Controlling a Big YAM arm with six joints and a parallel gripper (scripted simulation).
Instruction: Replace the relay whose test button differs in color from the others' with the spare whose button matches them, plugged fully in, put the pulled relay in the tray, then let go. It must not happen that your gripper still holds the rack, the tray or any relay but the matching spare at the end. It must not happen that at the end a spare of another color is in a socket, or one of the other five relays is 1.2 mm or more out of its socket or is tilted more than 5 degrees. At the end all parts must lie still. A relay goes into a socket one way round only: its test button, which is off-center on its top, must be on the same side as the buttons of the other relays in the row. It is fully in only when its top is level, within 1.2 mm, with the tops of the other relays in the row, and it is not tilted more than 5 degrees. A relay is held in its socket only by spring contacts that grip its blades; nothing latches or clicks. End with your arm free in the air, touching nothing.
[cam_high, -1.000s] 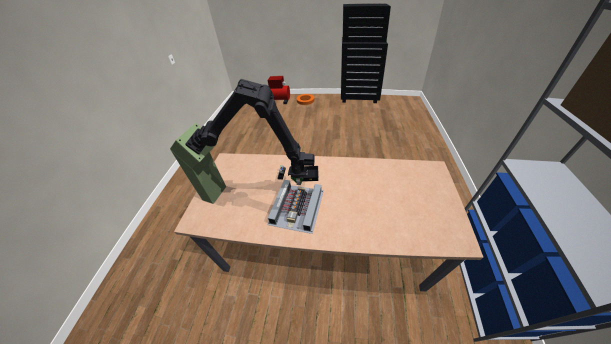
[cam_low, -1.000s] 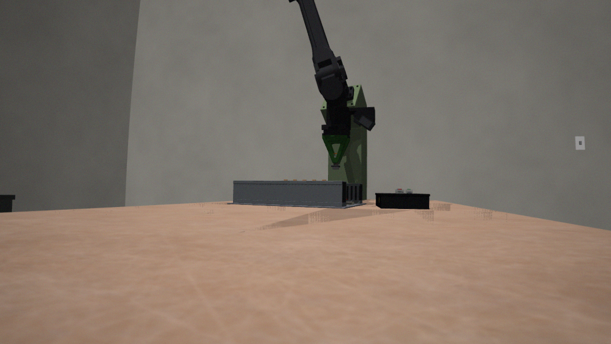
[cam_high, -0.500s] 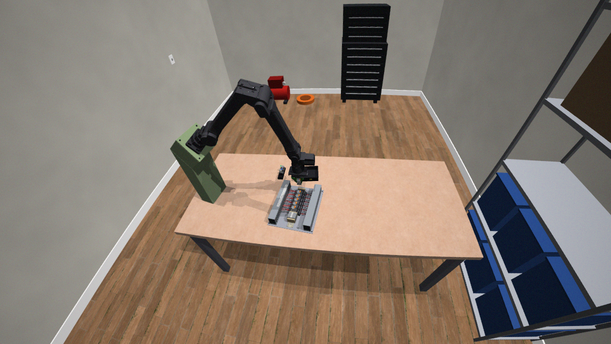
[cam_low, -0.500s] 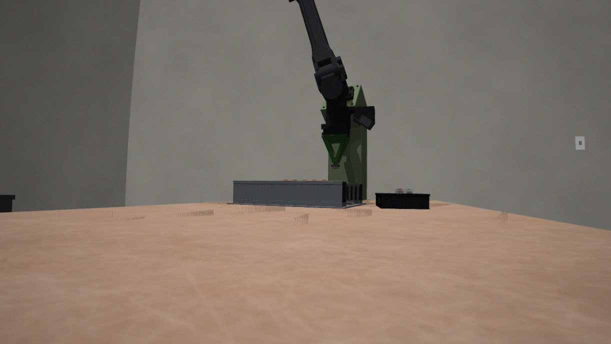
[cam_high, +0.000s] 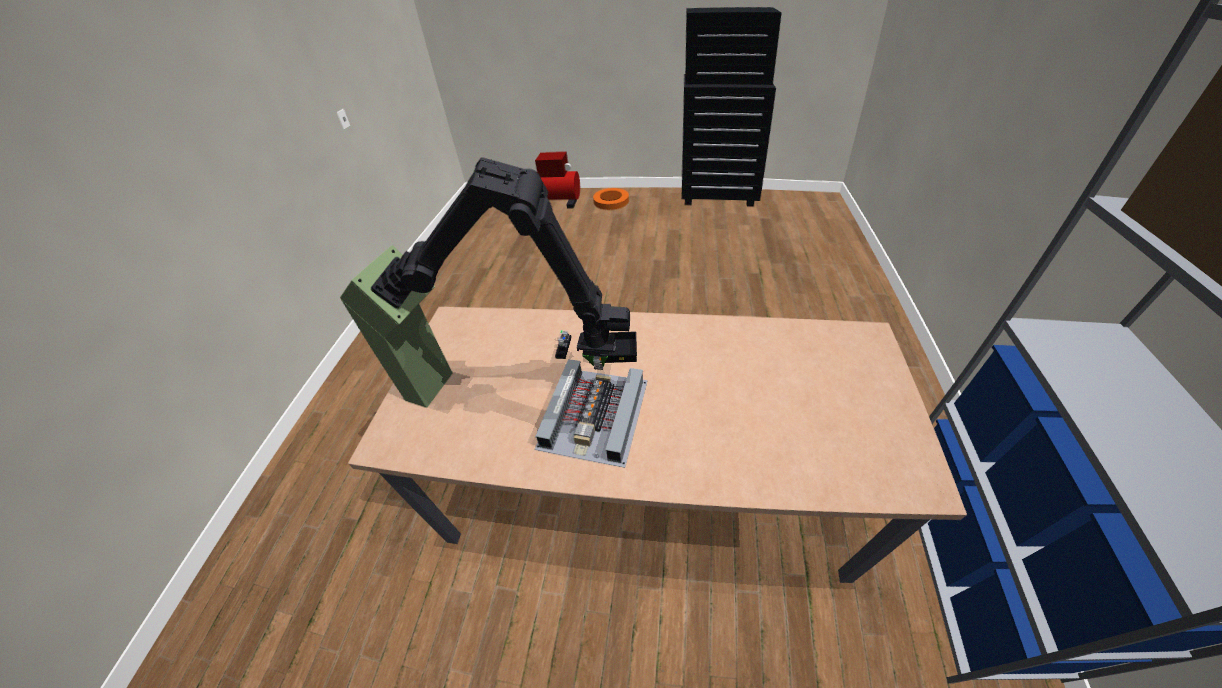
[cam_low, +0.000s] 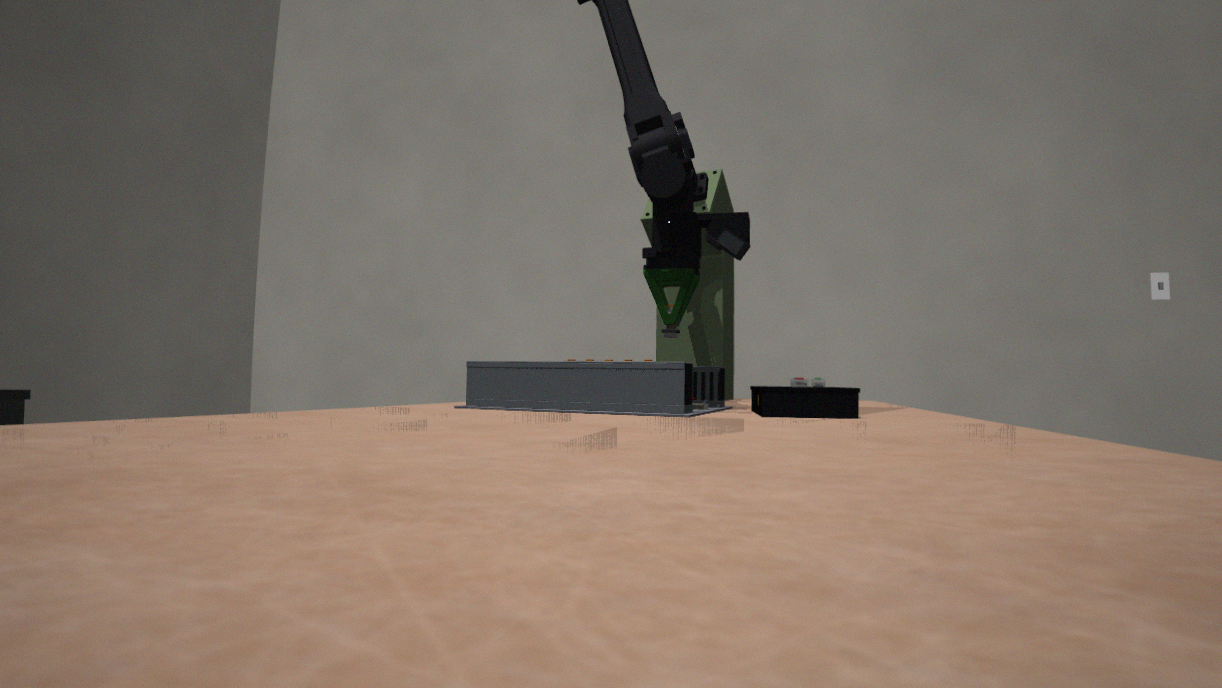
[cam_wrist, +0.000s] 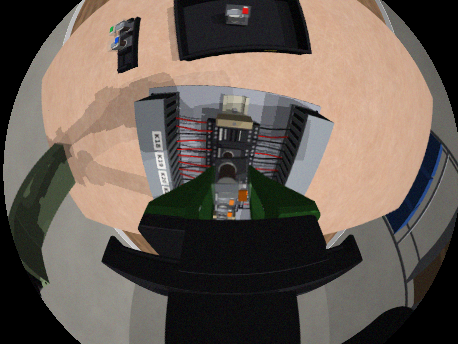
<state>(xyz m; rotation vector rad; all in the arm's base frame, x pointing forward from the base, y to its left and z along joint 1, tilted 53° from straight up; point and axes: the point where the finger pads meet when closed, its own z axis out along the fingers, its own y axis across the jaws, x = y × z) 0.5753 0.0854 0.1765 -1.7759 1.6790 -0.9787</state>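
Note:
My gripper (cam_high: 598, 359) (cam_low: 670, 323) (cam_wrist: 231, 172) is shut on a clear relay (cam_low: 670, 333) (cam_wrist: 225, 192) with an orange button, held upright above the panel's tray-side end. The held relay's button is on the right in the wrist view, as on the visible row relays (cam_wrist: 223, 204) with orange buttons. An open dark socket (cam_wrist: 230, 135) shows beside the beige end block. The pulled relay (cam_wrist: 236, 15) with a red button lies in the black tray (cam_low: 803, 404) (cam_wrist: 245, 51). Socket depth below the held relay is hidden.
A black holder (cam_high: 560, 351) (cam_wrist: 127, 62) left of the tray carries relays with green and blue buttons. Grey wiring ducts (cam_high: 629, 414) (cam_wrist: 151, 150) stand along both sides of the row. Red and black wires run from the ducts to the sockets.

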